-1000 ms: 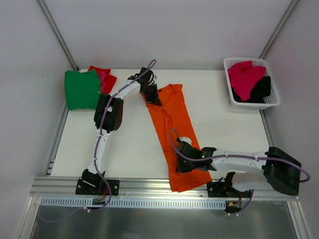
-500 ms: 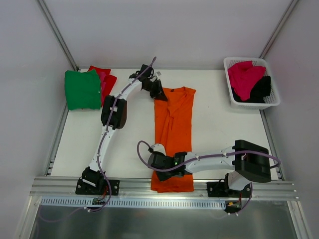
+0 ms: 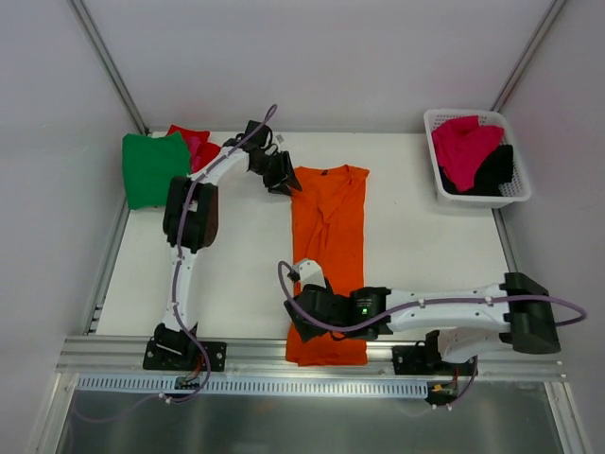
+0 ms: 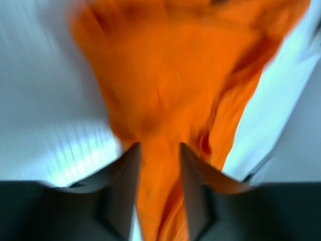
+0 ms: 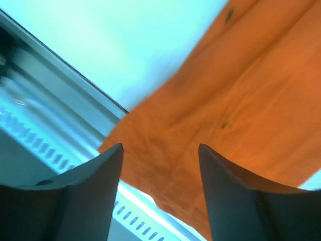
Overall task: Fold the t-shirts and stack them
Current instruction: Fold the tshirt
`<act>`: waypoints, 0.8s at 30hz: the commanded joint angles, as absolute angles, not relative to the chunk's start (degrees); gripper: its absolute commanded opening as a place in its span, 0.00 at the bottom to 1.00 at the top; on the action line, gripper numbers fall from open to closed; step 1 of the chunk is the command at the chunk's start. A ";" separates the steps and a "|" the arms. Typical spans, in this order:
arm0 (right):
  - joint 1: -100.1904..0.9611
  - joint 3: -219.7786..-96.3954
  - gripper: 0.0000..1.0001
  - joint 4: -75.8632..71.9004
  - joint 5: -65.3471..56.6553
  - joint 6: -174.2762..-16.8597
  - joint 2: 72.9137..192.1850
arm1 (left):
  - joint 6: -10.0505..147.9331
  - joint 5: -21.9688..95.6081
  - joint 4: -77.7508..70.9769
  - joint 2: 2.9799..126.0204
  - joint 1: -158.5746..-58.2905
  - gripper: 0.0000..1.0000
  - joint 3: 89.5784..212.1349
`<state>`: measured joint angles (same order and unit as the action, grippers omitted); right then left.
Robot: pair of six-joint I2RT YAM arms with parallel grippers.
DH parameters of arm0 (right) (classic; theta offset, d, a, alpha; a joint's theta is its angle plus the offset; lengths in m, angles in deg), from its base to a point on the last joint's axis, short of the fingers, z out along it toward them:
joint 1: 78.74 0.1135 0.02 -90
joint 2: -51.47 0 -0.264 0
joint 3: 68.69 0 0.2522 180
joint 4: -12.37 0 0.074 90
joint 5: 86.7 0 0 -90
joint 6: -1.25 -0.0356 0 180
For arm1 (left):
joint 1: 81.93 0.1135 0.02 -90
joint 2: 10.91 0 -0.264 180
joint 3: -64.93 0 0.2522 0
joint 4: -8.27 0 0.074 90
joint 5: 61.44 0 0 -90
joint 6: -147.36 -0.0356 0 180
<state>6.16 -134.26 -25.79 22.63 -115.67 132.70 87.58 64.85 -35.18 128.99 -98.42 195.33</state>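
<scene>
R tool [image 5: 159, 149] now wide over tee [image 5: 241, 100]

A plain bright orange t-shirt [image 3: 331, 241] stands out against the white bench [image 3: 236, 274], alongside a solid green t-shirt [image 3: 154, 170], a red t-shirt [image 3: 192, 140], and a magenta-pink t-shirt [image 3: 463, 147] and black t-shirt [image 3: 498, 170] in the white lattice-patterned basket [image 3: 482, 200].

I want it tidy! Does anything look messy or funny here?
The orange t-shirt sticks out: its bottom end hangs off the table onto the metal rail. Nothing looks spilled or torn.
</scene>
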 commanded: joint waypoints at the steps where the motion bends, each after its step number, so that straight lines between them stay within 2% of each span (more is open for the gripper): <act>1: 6.25 -136.42 0.67 -28.45 30.54 -112.84 123.20 | 83.20 54.95 -34.41 107.69 -101.44 0.44 185.42; 2: 6.25 -136.42 0.67 -28.98 31.50 -113.01 121.01 | 83.38 51.27 -34.06 101.48 -102.40 0.51 179.73; 3: 6.25 -136.24 0.67 -29.59 31.77 -113.19 120.21 | 83.73 50.19 -33.97 98.81 -102.93 0.53 177.06; 11: 6.25 -131.41 0.66 -31.27 32.30 -118.37 119.41 | 89.35 36.39 -28.35 76.12 -108.74 0.56 147.20; 18: 6.25 -125.97 0.65 -30.56 32.39 -124.96 118.01 | 93.82 28.91 -27.38 63.37 -115.59 0.56 133.46; 24: 6.25 -123.24 0.57 -31.09 32.04 -129.88 116.60 | 97.87 24.35 -27.29 54.49 -119.19 0.55 124.57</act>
<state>6.16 -123.69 -30.36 30.96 -125.31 118.32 94.27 29.16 -28.65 58.24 -118.18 126.63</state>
